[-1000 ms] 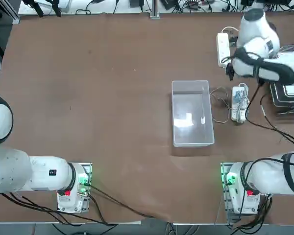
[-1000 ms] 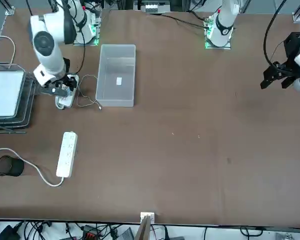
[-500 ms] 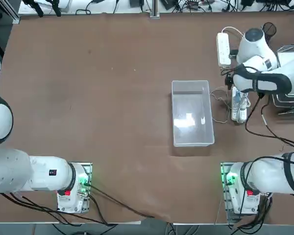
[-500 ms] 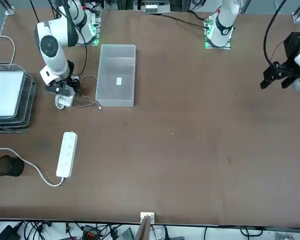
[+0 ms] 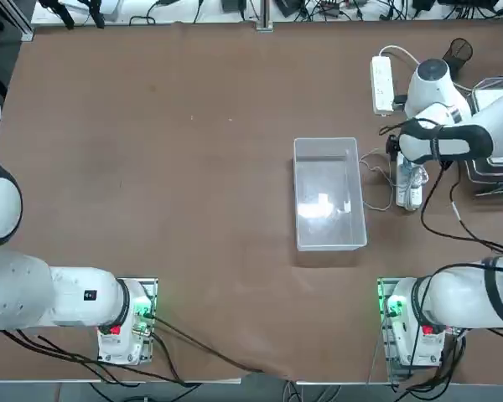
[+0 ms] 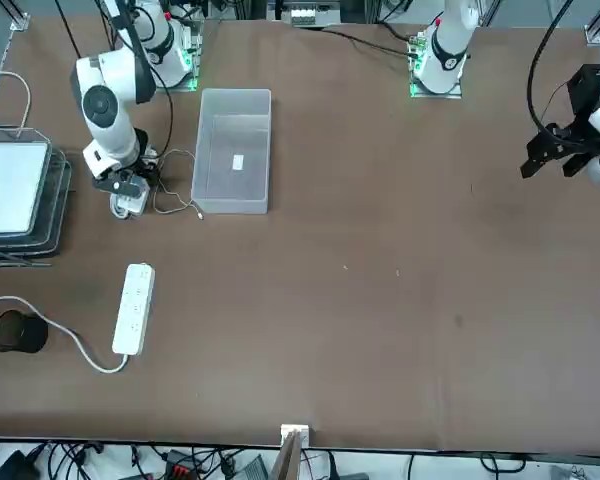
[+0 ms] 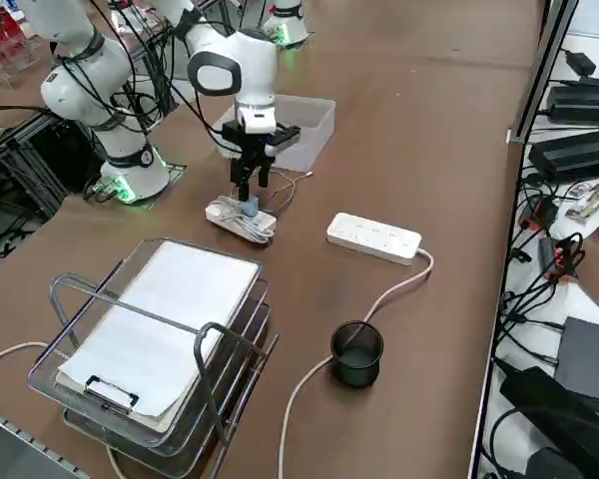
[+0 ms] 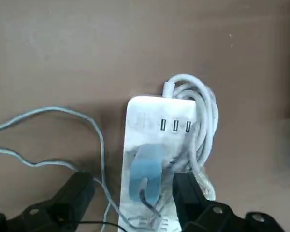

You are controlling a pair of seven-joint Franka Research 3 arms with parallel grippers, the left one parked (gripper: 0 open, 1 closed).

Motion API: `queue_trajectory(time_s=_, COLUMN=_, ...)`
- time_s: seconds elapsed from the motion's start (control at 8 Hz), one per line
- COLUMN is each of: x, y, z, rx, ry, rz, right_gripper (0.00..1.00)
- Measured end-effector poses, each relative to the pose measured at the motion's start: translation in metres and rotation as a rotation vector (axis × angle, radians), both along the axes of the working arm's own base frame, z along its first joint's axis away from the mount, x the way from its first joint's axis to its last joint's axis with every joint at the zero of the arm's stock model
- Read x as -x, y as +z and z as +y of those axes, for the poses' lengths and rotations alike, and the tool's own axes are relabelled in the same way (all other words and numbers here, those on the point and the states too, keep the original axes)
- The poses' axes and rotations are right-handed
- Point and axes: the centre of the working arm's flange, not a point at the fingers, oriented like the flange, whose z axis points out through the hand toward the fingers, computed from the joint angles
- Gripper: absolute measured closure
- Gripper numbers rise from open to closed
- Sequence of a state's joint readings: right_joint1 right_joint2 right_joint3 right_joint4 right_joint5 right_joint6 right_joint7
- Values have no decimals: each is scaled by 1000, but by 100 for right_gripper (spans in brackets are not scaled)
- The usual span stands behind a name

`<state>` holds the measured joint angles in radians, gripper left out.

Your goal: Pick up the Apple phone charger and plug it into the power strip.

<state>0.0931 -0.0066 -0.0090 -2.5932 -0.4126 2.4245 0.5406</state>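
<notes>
One charger (image 8: 146, 170) between open right gripper (image 8: 135, 193) fingers.

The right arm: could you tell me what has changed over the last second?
The right gripper has swung in from nearer the power strip and come down over the charger, which sits on the white strip with the cable bundle. Its fingers stand open on either side of it; nothing is gripped yet. The power strip, clear bin and black cup stayed put.

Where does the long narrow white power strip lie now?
In the top view the long narrow white power strip lies at the table's far right, beyond the right tool.
</notes>
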Motion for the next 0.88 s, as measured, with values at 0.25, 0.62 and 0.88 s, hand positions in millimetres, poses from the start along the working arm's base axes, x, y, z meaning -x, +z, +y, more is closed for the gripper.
queue_trajectory(time_s=0.25, x=1, y=-7, z=-4, rx=11, ry=-14, rz=7, right_gripper=4)
queue_trajectory(time_s=0.62, x=3, y=-20, z=-7, rx=51, ry=-35, rz=12, right_gripper=16)
queue_trajectory(time_s=0.88, x=4, y=-22, z=-7, rx=63, ry=-35, rz=10, right_gripper=44)
